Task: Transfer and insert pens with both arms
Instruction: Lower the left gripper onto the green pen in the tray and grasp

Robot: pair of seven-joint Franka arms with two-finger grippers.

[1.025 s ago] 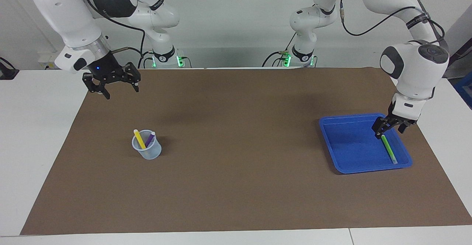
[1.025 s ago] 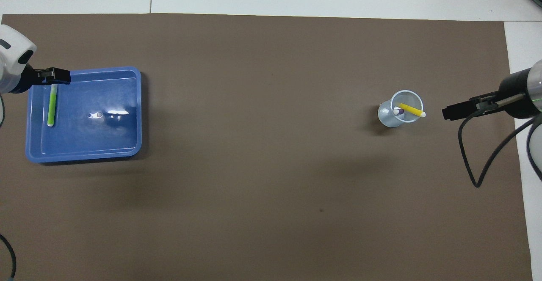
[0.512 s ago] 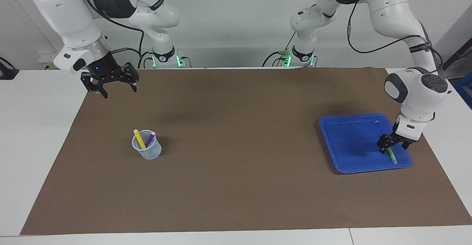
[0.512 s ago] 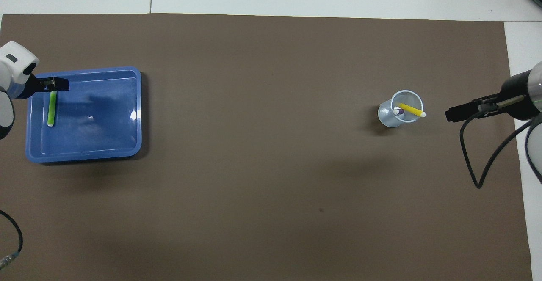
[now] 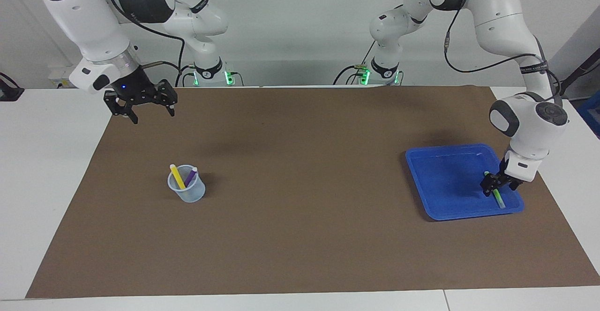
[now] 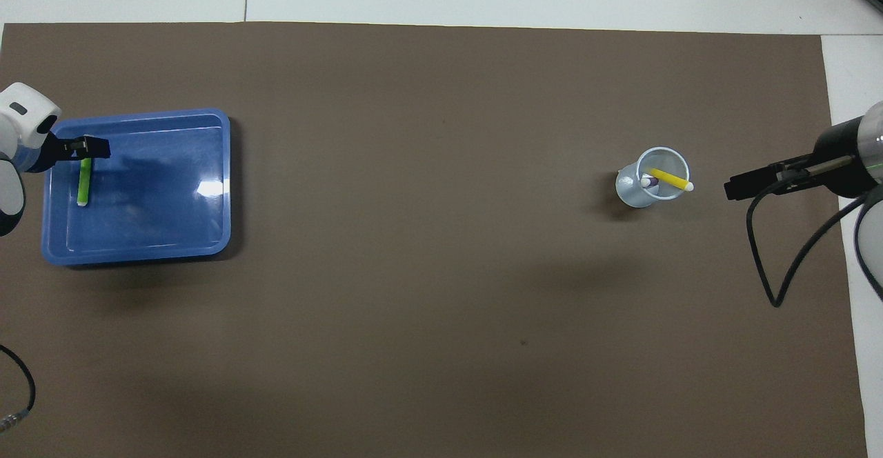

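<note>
while the right arm waits raised at the upper left of the facing view, its right gripper [image 5: 149, 113] hangs over the brown mat [image 5: 300, 236] with its fingers spread apart and nothing between them; in the overhead view it shows at the right edge of the frame [image 6: 739, 187].

the left gripper [image 5: 496, 188] is down inside the blue tray [image 5: 440, 208], at the right of the facing view, with its fingers parted on either side of the green pen [image 5: 499, 200]. that pen lies flat on the tray floor along the tray's outer side wall, its pale end pointing toward the bottom of the facing view. the gripper stands at the pen's upper end, and whether the fingertips touch the barrel cannot be told. in the overhead view the same gripper [image 6: 88, 149] sits at the left of the frame, over the upper end of the green pen [image 6: 83, 185] inside the tray [image 6: 138, 254].

the yellow pen [image 5: 177, 176] and the purple pen [image 5: 190, 177] stand tilted in the clear cup [image 5: 192, 195], left of centre in the facing view, their pale ends up. the cup stands on the mat, which covers the white counter [image 5: 47, 170].
</note>
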